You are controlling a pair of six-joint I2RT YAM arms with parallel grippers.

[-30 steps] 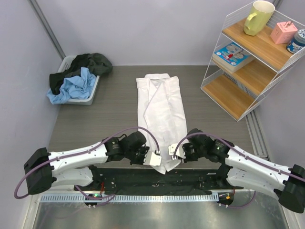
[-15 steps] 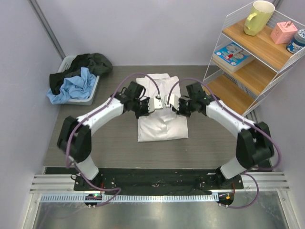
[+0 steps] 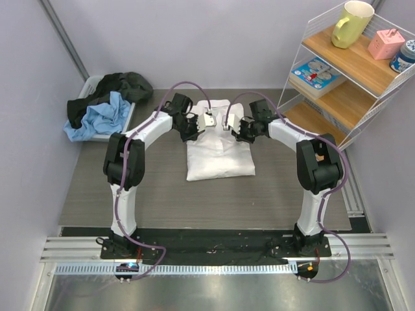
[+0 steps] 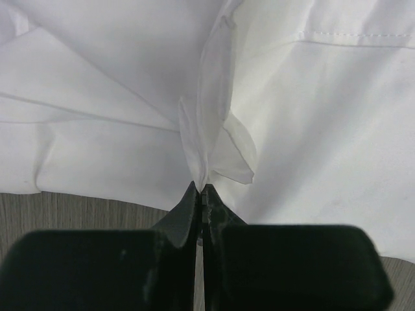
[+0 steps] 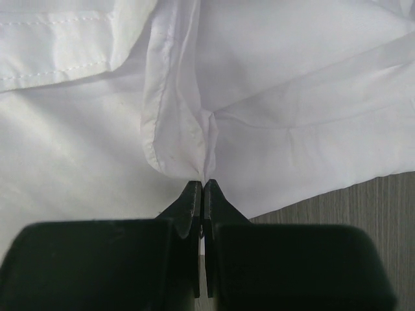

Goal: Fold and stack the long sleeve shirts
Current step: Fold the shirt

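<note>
A white long sleeve shirt [image 3: 219, 155] lies folded in half on the grey table, its bottom hem carried up toward the collar end. My left gripper [image 3: 202, 124] is shut on the hem's left corner, seen as pinched white cloth [image 4: 201, 162] in the left wrist view. My right gripper [image 3: 231, 126] is shut on the hem's right corner, a pinched fold of cloth [image 5: 194, 146] in the right wrist view. Both grippers [image 4: 201, 189] [image 5: 202, 184] hold the hem low over the shirt's far part, side by side.
A white bin [image 3: 120, 127] at the back left holds a dark garment [image 3: 120, 87] and a light blue garment [image 3: 97, 120]. A wire shelf rack [image 3: 337, 84] with a cup, a box and books stands at the back right.
Both grippers have carried the shirt's hem from the near table edge up toward the far end. The shirt has gone from laid out long to folded in half.
</note>
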